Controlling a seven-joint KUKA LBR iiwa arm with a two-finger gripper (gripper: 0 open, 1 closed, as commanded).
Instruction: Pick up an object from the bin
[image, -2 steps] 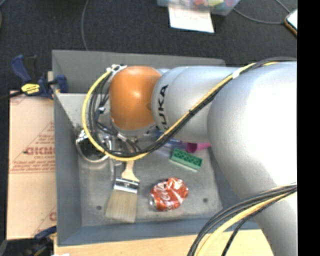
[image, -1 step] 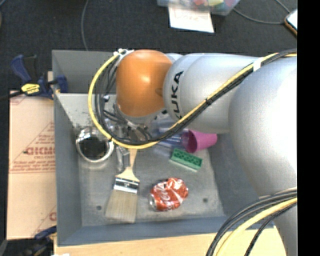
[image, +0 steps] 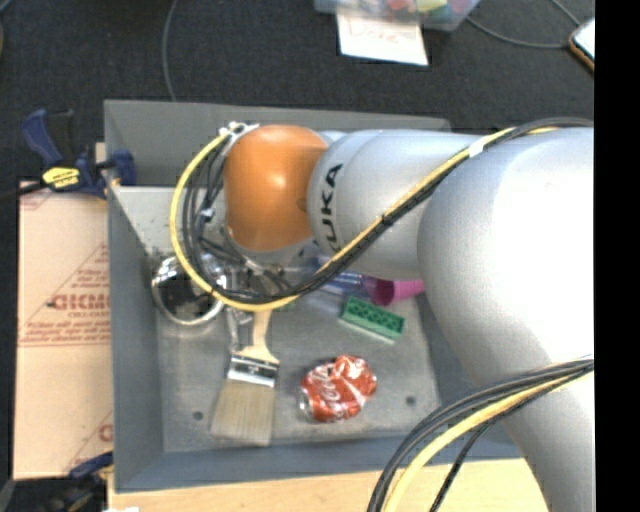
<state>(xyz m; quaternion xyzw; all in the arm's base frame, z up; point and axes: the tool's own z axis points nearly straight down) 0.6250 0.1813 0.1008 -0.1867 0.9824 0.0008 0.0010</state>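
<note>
My gripper hangs under the wrist in the bin's left half, mostly covered from above. It is above the top of a paintbrush with a pale wooden handle, a metal band and light bristles pointing to the bin's front. A shiny round metal cup lies just to the left of the gripper. Whether the gripper touches either of them is hidden.
A crushed red drink can lies at the front middle of the bin. A green toothed block and a pink and purple piece lie to the right, partly under the arm. The arm covers the bin's right and back.
</note>
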